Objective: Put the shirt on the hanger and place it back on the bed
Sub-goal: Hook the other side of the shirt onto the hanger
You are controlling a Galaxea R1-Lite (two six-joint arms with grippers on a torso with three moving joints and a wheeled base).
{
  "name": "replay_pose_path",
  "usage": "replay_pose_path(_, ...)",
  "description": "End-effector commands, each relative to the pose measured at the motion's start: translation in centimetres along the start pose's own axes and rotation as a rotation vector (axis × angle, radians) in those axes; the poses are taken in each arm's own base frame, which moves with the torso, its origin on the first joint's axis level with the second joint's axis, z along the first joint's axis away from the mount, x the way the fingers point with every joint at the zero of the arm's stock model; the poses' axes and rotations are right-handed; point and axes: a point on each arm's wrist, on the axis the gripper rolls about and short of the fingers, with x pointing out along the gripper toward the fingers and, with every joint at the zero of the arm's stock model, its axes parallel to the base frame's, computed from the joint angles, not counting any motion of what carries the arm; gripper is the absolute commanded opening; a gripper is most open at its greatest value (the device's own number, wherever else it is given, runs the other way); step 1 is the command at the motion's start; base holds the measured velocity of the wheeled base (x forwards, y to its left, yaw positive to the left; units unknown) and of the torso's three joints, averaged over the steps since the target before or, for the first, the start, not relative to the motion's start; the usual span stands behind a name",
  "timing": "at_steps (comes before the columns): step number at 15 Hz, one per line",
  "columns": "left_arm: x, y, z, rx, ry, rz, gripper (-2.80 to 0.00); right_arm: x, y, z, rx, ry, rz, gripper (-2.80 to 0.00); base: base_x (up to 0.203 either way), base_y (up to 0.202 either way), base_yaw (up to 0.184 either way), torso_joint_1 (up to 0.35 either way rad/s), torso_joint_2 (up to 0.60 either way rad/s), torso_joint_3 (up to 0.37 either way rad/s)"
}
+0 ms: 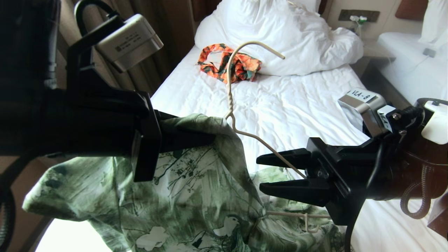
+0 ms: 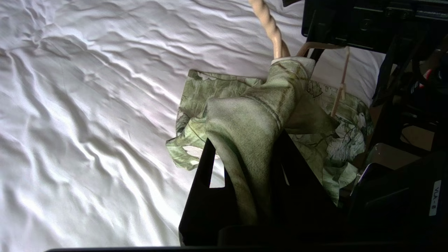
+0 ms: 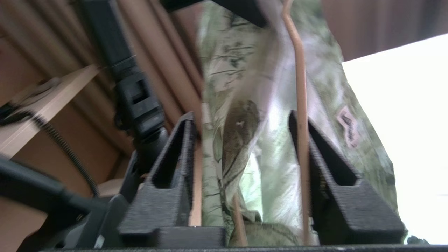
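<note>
Shirt (image 1: 196, 196) draped soft on thin wire hanger (image 1: 229, 94), L gripper (image 2: 241, 175) pinching fabric, R gripper (image 1: 280, 175) apparently parted round wire

the shirt (image 1: 196, 196) is thin, soft printed cloth, the hanger (image 1: 229, 91) smooth cream-coated twisted wire, the bed (image 1: 280, 101) has a wrinkled matt white cotton-like sheet, and the right gripper (image 1: 280, 175) fingers look matt, grainy black plastic.
</note>
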Motion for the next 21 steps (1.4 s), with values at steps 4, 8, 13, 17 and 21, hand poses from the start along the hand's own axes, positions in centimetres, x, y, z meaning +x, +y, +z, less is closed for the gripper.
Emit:
replay_pose_path(4, -1.2, -0.2, 0.7, -0.025, -0.047, -0.023, -2.8, 0.2, 1.0, 1.4, 0.038, -0.097, -0.302, 0.0, 0.0, 0.0, 0.0, 0.0, 0.0, 0.0)
replay_pose_path(8, -1.5, -0.4, 0.5, -0.055, -0.046, -0.025, -2.8, -0.8, 2.0, 4.6, 0.107, -0.04, -0.502, 0.0, 0.0, 0.0, 0.0, 0.0, 0.0, 0.0)
replay_pose_path(13, -2.0, -1.1, 0.5, -0.056, -0.057, -0.05, -2.8, -3.5, 4.2, 12.3, 0.176, -0.071, -0.63, 0.0, 0.0, 0.0, 0.0, 0.0, 0.0, 0.0)
replay_pose_path(17, -2.7, -1.7, 0.7, -0.08, -0.075, -0.075, -2.8, -3.5, 2.2, 12.9, 0.186, -0.009, -0.957, 0.0, 0.0, 0.0, 0.0, 0.0, 0.0, 0.0)
replay_pose_path(21, -2.9, -2.5, 0.9, -0.125, -0.086, -0.113, -2.8, -3.3, 0.8, 12.2, 0.251, 0.058, -1.045, -2.8, 0.0, 0.0, 0.0, 0.0, 0.0, 0.0)
